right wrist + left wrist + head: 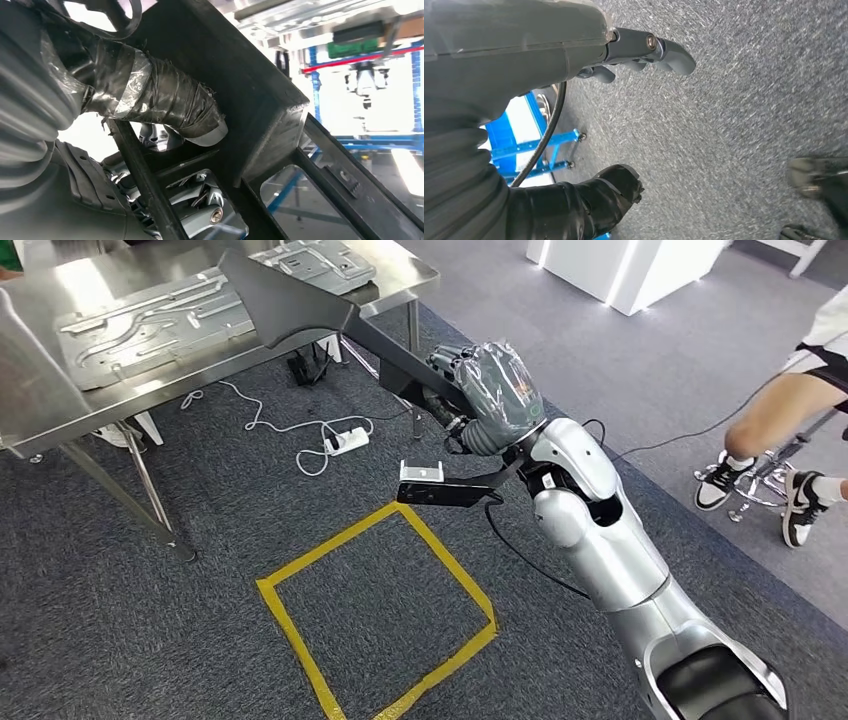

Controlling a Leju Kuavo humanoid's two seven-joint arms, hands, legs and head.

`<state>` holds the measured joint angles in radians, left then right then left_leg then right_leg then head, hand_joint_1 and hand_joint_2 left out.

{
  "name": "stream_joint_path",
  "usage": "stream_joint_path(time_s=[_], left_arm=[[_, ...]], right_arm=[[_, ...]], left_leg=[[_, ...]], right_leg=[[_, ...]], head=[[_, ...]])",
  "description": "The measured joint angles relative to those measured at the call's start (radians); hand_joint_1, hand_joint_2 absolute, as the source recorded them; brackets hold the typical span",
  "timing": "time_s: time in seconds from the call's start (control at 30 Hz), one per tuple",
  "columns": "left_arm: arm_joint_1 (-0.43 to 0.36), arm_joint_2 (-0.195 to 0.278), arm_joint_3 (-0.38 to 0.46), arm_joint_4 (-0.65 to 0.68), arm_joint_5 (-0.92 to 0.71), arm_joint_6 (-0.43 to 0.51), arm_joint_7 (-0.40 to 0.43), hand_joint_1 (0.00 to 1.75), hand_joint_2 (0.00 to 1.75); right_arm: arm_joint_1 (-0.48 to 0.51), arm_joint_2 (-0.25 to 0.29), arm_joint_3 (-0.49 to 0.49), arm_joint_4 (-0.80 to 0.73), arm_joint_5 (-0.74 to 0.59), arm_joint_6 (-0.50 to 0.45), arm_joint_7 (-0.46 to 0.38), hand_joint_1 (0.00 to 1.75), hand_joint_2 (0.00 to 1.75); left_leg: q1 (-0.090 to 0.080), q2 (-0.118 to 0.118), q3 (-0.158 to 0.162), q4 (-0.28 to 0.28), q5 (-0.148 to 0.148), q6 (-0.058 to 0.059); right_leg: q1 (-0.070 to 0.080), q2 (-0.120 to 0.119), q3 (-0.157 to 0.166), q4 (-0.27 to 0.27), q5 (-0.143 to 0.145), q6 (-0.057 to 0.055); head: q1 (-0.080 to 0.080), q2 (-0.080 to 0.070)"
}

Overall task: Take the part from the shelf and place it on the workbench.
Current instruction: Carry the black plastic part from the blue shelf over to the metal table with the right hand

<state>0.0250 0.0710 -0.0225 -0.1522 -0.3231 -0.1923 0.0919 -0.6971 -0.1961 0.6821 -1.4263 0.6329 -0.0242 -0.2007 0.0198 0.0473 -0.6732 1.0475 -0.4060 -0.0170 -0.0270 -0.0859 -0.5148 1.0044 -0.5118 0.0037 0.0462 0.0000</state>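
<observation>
One long, dark grey, angular moulded part (300, 302) runs through the upper centre of the head view, its broad end lying over the edge of the shiny steel counter (40, 390) at upper left, its narrow end held at centre frame by the right hand (478, 390), whose fingers are closed around it under a clear wrap. Pressed metal panels (150, 320) lie on the counter beneath and beside the part. A yellow taped square (380, 610) marks the grey carpet at lower centre, a white power strip (348, 440) with its cable lies above it, and a seated person's legs (770, 440) enter at right.

At the top centre of the left wrist view, the left hand (644, 52) hangs over carpet with fingers loosely curled and nothing in them.

Across the middle of the right wrist view, the part fills the frame as a black ribbed frame, the right hand's taped thumb pressed on its flat face and lighter, silver-grey fingers behind the ribs.

Judged from its ribs and straight lines, the part looks stiff, fairly light but long and lever-prone; gripping a rib near the narrow end suits it.
</observation>
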Motion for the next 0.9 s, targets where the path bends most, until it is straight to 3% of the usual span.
stream_joint_path(time_s=[0.03,0.07,0.13,0.17,0.2,0.27,0.33,0.37,0.4,0.43,0.5,0.53,0.57,0.63,0.7,0.77,0.83,0.87,0.9], left_arm=[[0.0,0.0,0.0,0.0,0.0,0.0,0.0,0.0,1.75],[-0.001,0.0,0.0,0.0,-0.001,0.0,0.0,0.0,1.75],[0.0,0.002,0.0,0.0,-0.002,0.0,0.0,0.0,1.75],[0.0,0.003,0.0,0.0,-0.002,0.0,0.0,0.0,1.75],[-0.001,0.004,0.0,0.0,-0.002,0.0,0.0,0.0,1.75],[-0.006,0.004,0.0,0.0,-0.002,0.0,0.0,0.0,1.75],[-0.011,0.004,0.0,0.0,-0.003,0.0,0.0,0.0,1.75],[-0.01,0.004,0.0,0.0,-0.003,0.0,0.0,0.0,1.75],[-0.009,0.004,0.0,0.0,-0.003,0.0,0.0,0.0,1.75],[-0.006,0.004,0.0,0.0,-0.003,0.0,0.001,0.0,1.75],[-0.001,0.001,0.0,0.0,-0.002,0.0,0.002,0.0,1.75],[0.0,0.0,0.0,0.0,-0.002,0.0,0.002,0.0,1.75],[0.0,-0.002,0.0,0.001,-0.002,0.0,0.002,0.0,1.75],[0.0,-0.001,0.0,0.001,0.0,0.001,0.003,0.0,1.75],[-0.001,0.0,0.0,0.0,0.0,0.001,0.003,0.0,1.75],[-0.004,0.001,0.001,0.0,0.0,0.001,0.003,0.0,1.75],[-0.007,0.002,0.002,0.0,0.0,0.002,0.003,0.0,1.75],[-0.007,0.002,0.002,0.0,0.001,0.002,0.003,0.0,1.75],[-0.006,0.002,0.002,0.0,0.001,0.001,0.004,0.0,1.75]], right_arm=[[0.0,0.0,0.0,0.0,0.0,0.0,0.0,1.75,1.75],[-0.001,0.0,0.0,0.0,0.0,0.001,0.0,1.75,1.75],[-0.003,0.001,0.0,-0.001,0.0,0.002,0.0,1.75,1.75],[-0.006,0.001,0.0,-0.002,0.001,0.003,0.0,1.75,1.75],[-0.01,0.002,-0.001,-0.003,0.001,0.004,0.001,1.75,1.75],[-0.017,0.001,-0.001,-0.003,0.002,0.006,0.001,1.75,1.75],[-0.018,-0.001,-0.001,-0.002,0.002,0.008,0.006,1.75,1.75],[-0.017,-0.002,-0.001,-0.001,0.002,0.01,0.012,1.75,1.75],[-0.017,-0.003,-0.001,0.0,0.002,0.014,0.021,1.75,1.75],[-0.019,-0.003,-0.001,0.0,0.001,0.02,0.031,1.75,1.75],[-0.025,-0.003,-0.001,0.003,0.002,0.032,0.053,1.75,1.75],[-0.028,-0.003,-0.001,0.005,0.004,0.036,0.063,1.75,1.75],[-0.031,-0.003,-0.001,0.007,0.007,0.039,0.07,1.75,1.75],[-0.035,-0.002,-0.001,0.008,0.013,0.04,0.081,1.75,1.75],[-0.039,-0.001,-0.002,0.008,0.016,0.04,0.086,1.75,1.75],[-0.042,0.0,-0.003,0.009,0.018,0.039,0.086,1.75,1.75],[-0.042,0.002,-0.003,0.011,0.019,0.039,0.086,1.75,1.75],[-0.042,0.002,-0.003,0.012,0.019,0.04,0.086,1.75,1.75],[-0.041,0.003,-0.003,0.013,0.019,0.04,0.087,1.75,1.75]], left_leg=[[-0.005,0.01,0.009,-0.024,0.01,0.006],[-0.01,0.01,0.012,-0.028,0.003,0.014],[-0.012,-0.012,0.026,-0.03,-0.004,0.032],[-0.011,-0.024,0.038,-0.033,-0.01,0.04],[-0.012,-0.035,0.051,-0.037,-0.013,0.047],[-0.014,-0.053,0.07,-0.041,-0.024,0.059],[-0.019,-0.073,0.086,-0.04,-0.038,0.066],[-0.022,-0.082,0.097,-0.04,-0.047,0.068],[-0.025,-0.092,0.11,-0.04,-0.057,0.069],[-0.027,-0.099,0.124,-0.04,-0.067,0.068],[-0.03,-0.11,0.145,-0.039,-0.087,0.065],[-0.031,-0.114,0.149,-0.04,-0.096,0.06],[-0.031,-0.117,0.152,-0.039,-0.1,0.055],[-0.032,-0.116,0.155,-0.036,-0.102,0.046],[-0.033,-0.095,0.141,0.009,-0.105,0.037],[-0.027,-0.071,0.083,0.115,-0.138,0.021],[-0.014,-0.061,0.01,0.21,-0.186,0.005],[-0.008,-0.059,-0.011,0.221,-0.193,-0.002],[-0.002,-0.056,-0.016,0.2,-0.177,-0.008]], right_leg=[[0.001,-0.01,0.008,0.0,-0.01,0.009],[0.002,-0.017,0.016,0.002,-0.016,0.017],[-0.002,-0.022,0.027,0.016,-0.024,0.03],[-0.006,-0.006,0.022,0.04,-0.026,0.033],[-0.009,0.017,0.001,0.081,-0.031,0.034],[-0.007,0.065,-0.081,0.202,-0.063,0.03],[0.0,0.08,-0.164,0.291,-0.111,0.024],[0.004,0.082,-0.189,0.296,-0.12,0.02],[0.008,0.083,-0.198,0.27,-0.104,0.013],[0.015,0.085,-0.196,0.218,-0.063,0.004],[0.029,0.092,-0.183,0.096,0.058,-0.017],[0.035,0.095,-0.177,0.06,0.099,-0.025],[0.039,0.097,-0.173,0.04,0.119,-0.03],[0.036,0.094,-0.154,0.027,0.114,-0.038],[0.028,0.089,-0.126,0.008,0.107,-0.047],[0.023,0.086,-0.102,-0.002,0.096,-0.051],[0.019,0.083,-0.084,-0.003,0.079,-0.049],[0.016,0.082,-0.073,-0.003,0.07,-0.046],[0.014,0.082,-0.061,-0.002,0.06,-0.042]], head=[[0.0,0.0],[0.0,0.0],[0.0,0.0],[0.0,0.0],[0.001,0.0],[0.001,0.0],[0.001,0.0],[0.001,0.0],[0.001,0.0],[0.001,0.0],[0.001,0.0],[0.001,0.0],[0.002,0.0],[0.003,0.0],[0.001,0.0],[-0.002,0.0],[-0.003,0.0],[-0.003,0.0],[-0.003,0.0]])
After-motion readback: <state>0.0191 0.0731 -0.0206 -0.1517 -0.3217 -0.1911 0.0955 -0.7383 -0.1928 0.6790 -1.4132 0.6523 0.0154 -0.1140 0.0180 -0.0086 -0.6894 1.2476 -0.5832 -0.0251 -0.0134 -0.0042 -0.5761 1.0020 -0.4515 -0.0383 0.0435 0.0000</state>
